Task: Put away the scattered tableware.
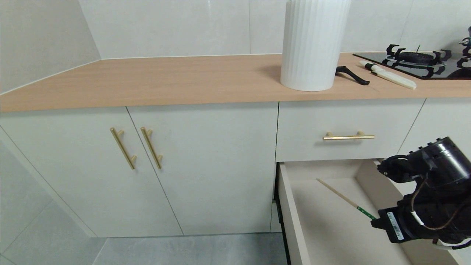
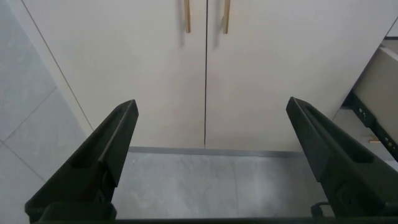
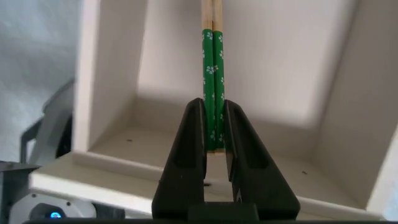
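Chopsticks (image 1: 344,198) in the head view slant up out of the right tool (image 1: 374,219) over the open drawer (image 1: 290,206). Their green ends vanish into the tool's black housing, so the grip is hard to make out from there, and whether the far tips touch the drawer bottom cannot be told. The drawer's near end is cut off by the frame. On the table (image 1: 165,79) a white ribbed container (image 1: 312,44) runs past the top edge and hides one end of a black handle (image 1: 352,75). Near that lies a pale knife (image 1: 388,75), and a black stove (image 1: 415,59) is cut off at the right edge. Below are cabinet doors (image 1: 202,165) with gold handles and a shut upper drawer (image 1: 349,121). In the left wrist view, the left tool (image 2: 211,109) has its fingers spread wide with nothing between them, facing the cabinet doors (image 2: 205,62) and grey floor (image 2: 205,186). In the right wrist view, the right tool (image 3: 214,107) pinches the chopsticks (image 3: 212,62) side by side at their green patterned ends. Their wooden tips are cut off by the frame, inside the open drawer (image 3: 280,74).
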### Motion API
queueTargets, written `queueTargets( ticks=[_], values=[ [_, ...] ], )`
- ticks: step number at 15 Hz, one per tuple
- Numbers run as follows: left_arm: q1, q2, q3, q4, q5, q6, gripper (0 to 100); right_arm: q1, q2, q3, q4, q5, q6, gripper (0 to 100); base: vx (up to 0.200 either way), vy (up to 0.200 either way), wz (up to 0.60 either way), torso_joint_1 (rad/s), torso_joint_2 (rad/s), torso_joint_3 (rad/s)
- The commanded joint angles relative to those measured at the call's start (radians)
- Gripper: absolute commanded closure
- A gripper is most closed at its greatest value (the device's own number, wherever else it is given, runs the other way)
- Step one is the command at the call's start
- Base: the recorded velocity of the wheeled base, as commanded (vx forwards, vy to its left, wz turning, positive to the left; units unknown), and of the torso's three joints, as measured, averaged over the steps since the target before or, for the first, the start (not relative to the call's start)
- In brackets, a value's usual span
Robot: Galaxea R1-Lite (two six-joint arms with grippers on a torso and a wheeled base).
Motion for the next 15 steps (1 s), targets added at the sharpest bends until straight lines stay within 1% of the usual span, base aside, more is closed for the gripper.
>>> queueTargets(
  ticks=[1,4,6,8,10,11,12,15],
  values=[
    [0.000,0.000,0.000,0.000,0.000,-0.001,0,0.014,0.172,0.006,-0.063,-0.001,0.006,100,0.000,0.000,0.00,0.000,0.00,0.000],
    [0.000,0.000,0.000,0.000,0.000,-0.001,0,0.011,0.371,0.024,-0.295,-0.016,0.009,100,0.000,0.000,0.00,0.000,0.00,0.000],
    [0.000,0.000,0.000,0.000,0.000,-0.001,0,0.011,0.488,-0.006,-0.395,-0.051,0.009,100,0.000,0.000,0.00,0.000,0.00,0.000],
    [0.000,0.000,0.000,0.000,0.000,-0.001,0,0.010,0.561,-0.009,-0.432,-0.057,0.010,100,0.000,0.000,0.00,0.000,0.00,0.000],
    [0.000,0.000,0.000,0.000,0.000,-0.001,0,0.010,0.638,0.003,-0.514,-0.068,0.013,100,0.000,0.000,0.00,0.000,0.00,0.000],
    [0.000,0.000,0.000,0.000,0.000,-0.001,0,0.011,0.684,0.010,-0.579,-0.090,0.038,100,0.000,0.000,0.00,0.000,0.00,0.000],
    [0.000,0.000,0.000,0.000,0.000,-0.001,0,0.013,0.710,0.018,-0.616,-0.097,0.049,100,0.000,0.000,0.00,0.000,0.00,0.000],
    [0.000,0.000,0.000,0.000,0.000,-0.001,0,0.017,0.761,0.026,-0.655,-0.100,0.047,100,0.000,0.000,0.00,0.000,0.00,0.000]
  ],
)
